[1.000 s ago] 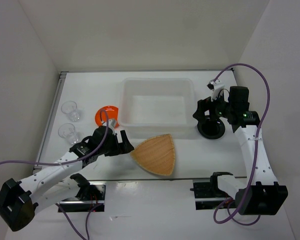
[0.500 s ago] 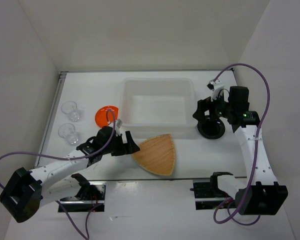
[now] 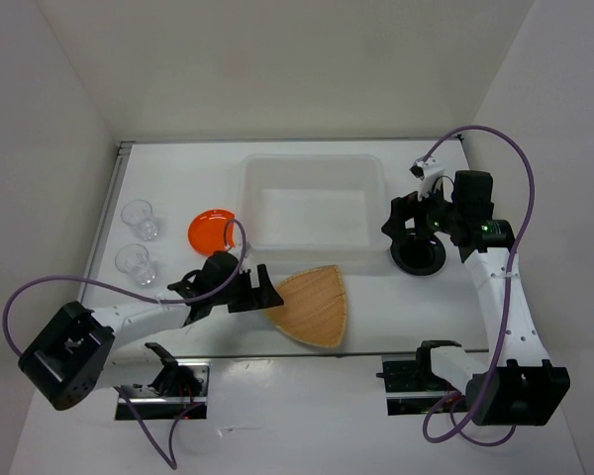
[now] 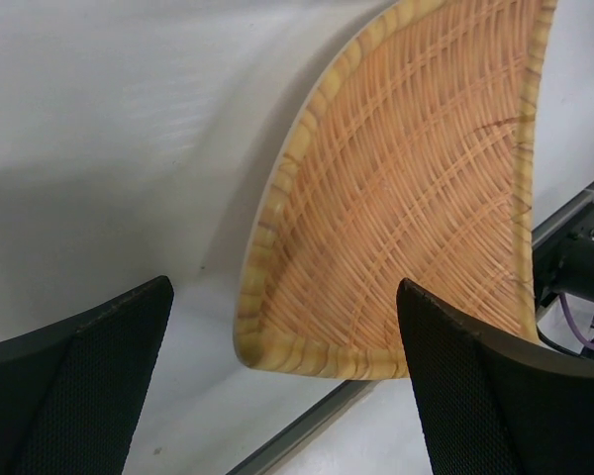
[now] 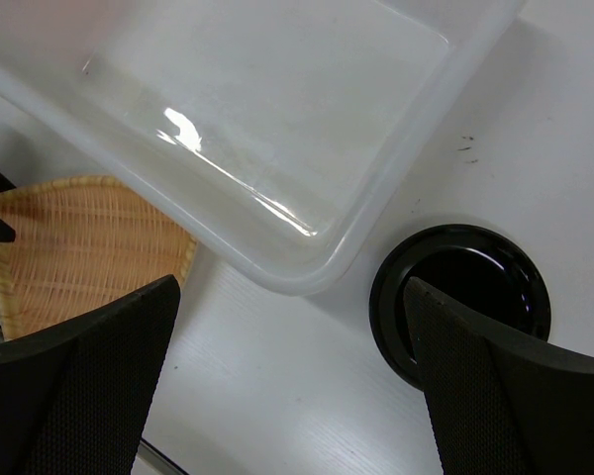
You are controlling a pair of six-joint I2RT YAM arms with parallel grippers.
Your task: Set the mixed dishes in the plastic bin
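Left gripper (image 3: 260, 294): advanced, spread astride a corner of the tan woven rounded-triangle plate (image 3: 314, 305), beside the white translucent plastic bin (image 3: 312, 161).
Right gripper (image 3: 416, 236): spread above the small round black plate (image 3: 423, 260).
Risk: rim skidded aside if closed high.

left claw (image 3: 266, 293) spread, right claw (image 3: 416, 236) spread

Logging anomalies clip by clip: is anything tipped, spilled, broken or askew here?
Nothing stands out. The woven plate, orange plate, black plate and two cups sit upright and look intact. The bin is upright and empty.
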